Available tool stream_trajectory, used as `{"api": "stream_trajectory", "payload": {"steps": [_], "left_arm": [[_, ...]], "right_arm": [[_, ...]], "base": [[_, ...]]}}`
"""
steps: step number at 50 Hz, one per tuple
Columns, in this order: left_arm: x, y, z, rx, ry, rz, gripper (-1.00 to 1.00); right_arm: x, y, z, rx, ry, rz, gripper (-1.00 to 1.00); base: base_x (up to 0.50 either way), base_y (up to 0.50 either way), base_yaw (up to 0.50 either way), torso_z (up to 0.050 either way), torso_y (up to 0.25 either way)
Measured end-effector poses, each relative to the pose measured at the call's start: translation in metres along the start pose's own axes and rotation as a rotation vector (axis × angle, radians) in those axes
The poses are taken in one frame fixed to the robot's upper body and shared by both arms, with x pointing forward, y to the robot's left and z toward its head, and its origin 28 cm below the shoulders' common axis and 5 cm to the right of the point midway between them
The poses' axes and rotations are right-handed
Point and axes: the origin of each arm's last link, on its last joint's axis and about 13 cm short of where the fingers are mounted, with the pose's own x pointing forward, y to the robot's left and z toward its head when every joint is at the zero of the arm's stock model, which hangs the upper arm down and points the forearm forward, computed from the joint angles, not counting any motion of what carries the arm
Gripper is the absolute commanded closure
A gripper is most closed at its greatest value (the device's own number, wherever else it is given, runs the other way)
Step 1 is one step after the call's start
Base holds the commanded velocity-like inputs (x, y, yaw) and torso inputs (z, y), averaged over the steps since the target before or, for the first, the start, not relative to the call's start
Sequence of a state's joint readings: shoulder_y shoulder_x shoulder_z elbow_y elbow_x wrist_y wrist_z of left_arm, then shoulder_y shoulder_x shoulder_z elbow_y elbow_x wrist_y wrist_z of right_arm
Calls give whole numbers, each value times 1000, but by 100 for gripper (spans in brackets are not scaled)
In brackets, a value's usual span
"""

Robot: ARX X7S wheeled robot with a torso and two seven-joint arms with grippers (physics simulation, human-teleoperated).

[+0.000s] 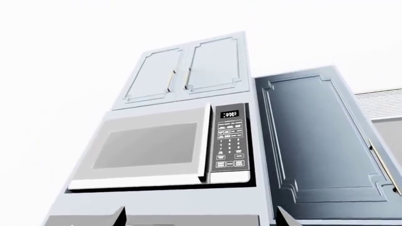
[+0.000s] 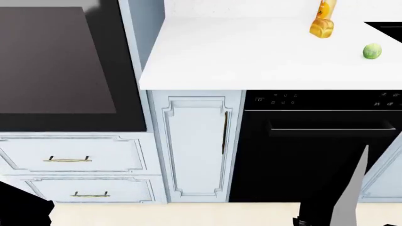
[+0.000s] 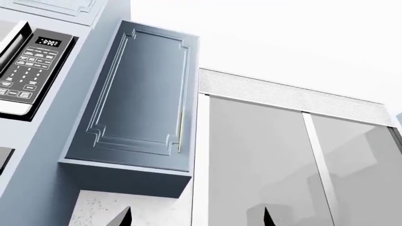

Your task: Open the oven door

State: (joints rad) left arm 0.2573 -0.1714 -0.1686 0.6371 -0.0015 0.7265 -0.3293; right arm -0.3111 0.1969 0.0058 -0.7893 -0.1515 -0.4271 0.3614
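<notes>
The oven door (image 2: 60,61), a large glossy dark grey-brown glass panel with a wide black border, fills the head view from nine to eleven o'clock, above two pale blue drawers with brass bar handles (image 2: 68,159). No handle of the door shows in this view, and the oven body behind it is not visible.

Both wrist cameras point upward, away from the door. The left one sees a white microwave with a black keypad (image 1: 166,148) under pale blue upper cabinets (image 1: 185,66); the right one sees a darker blue wall cabinet (image 3: 141,96) and a grey glazed window (image 3: 295,165). Each shows only two dark fingertip points at its frame edge, set apart with nothing between them, so both grippers look spread and empty. In the head view only dark arm parts show, at seven and five o'clock.

The chief risk, in my judgement, is a mistaken target. The black appliance front with a horizontal bar handle and small white icons (image 2: 320,141) sits at four o'clock, directly ahead of the right arm, and its bar invites a grasp. A second risk: with the door's handle out of view, a reach could slide on the slick glass. Swinging the arms across could also knock the yellow bottle (image 2: 323,21) or the green ball (image 2: 372,51) on the white bench (image 2: 251,56).
</notes>
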Motion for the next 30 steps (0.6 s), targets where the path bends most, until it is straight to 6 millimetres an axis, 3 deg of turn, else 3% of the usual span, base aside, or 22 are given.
{"api": "stream_trajectory", "payload": {"steps": [16, 30], "left_arm": [[-1, 0, -1, 11, -3, 8, -100], [1, -2, -1, 9, 11, 12, -100]], "right_arm": [[1, 0, -1, 8, -7, 6, -100], [1, 0, -1, 12, -5, 7, -100]], "base": [[0, 0, 0, -1, 0], [0, 0, 0, -50, 0]]}}
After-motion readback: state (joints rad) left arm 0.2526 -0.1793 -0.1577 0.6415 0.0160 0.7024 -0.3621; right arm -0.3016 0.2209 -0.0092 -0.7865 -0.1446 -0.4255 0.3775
